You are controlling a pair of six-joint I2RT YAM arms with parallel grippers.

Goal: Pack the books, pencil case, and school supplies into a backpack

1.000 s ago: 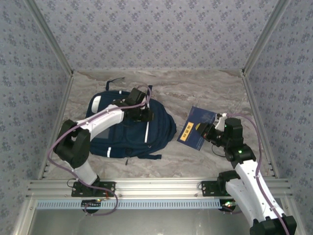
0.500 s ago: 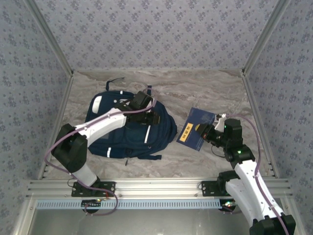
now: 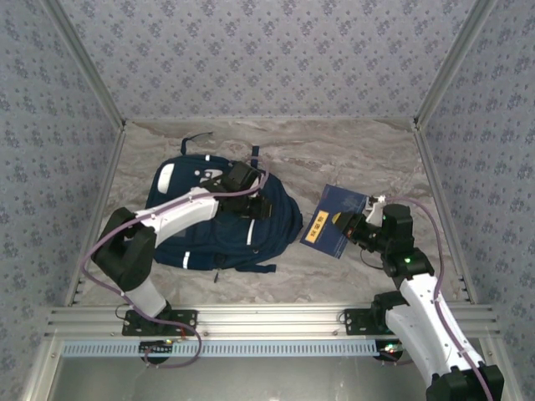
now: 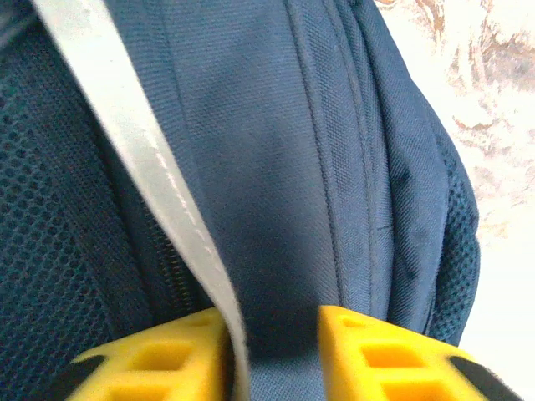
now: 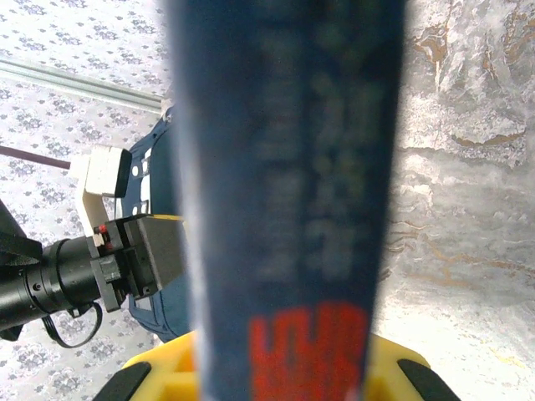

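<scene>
From above, the backpack [image 3: 280, 221] is lying on the desk [image 3: 334, 159] under the left gripper [image 3: 259, 206]. Beside it, a navy book [image 3: 338, 209] (yellow-labelled) is being clamped between the jaws of the right gripper [image 3: 347, 224].

Left wrist: the backpack [image 4: 276, 167] fabric is being straddled by the left gripper [image 4: 272, 351] jaws, and whether it is pinched cannot be told.

Right wrist: the navy book [image 5: 288, 167] is being held edge-on in the right gripper [image 5: 284, 368].
</scene>
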